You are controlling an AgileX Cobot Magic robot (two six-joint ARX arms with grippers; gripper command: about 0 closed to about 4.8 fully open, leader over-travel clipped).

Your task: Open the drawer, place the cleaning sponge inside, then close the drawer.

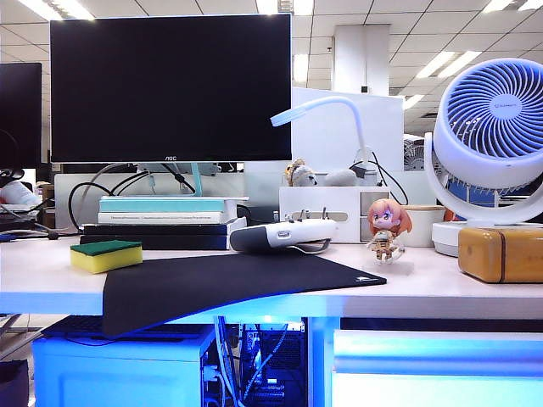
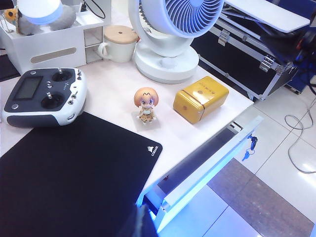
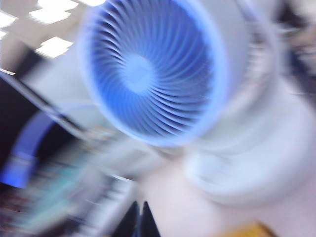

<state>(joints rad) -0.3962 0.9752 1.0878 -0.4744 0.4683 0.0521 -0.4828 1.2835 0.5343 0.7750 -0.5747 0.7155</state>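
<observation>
Left gripper [image 2: 140, 222]: fingers pressed together, empty, held high above bench level, well away from drawer [image 2: 207, 165] and black mat [image 2: 69, 182]. Drawer pulled partly out from under bench [image 2: 118, 94]. Right gripper [image 3: 139, 219]: tips together, empty, pointed toward white fan [image 3: 148, 74]; view blurred. Cleaning sponge [image 1: 106, 254] on bench, touching mat's left edge, well apart from both grippers.

Desk tally, as I count it

I see one cleaning sponge [image 1: 105, 254], one fan [image 1: 492, 127], one figurine [image 1: 387, 227], one controller [image 1: 282, 235], two monitors [image 1: 170, 87].
</observation>
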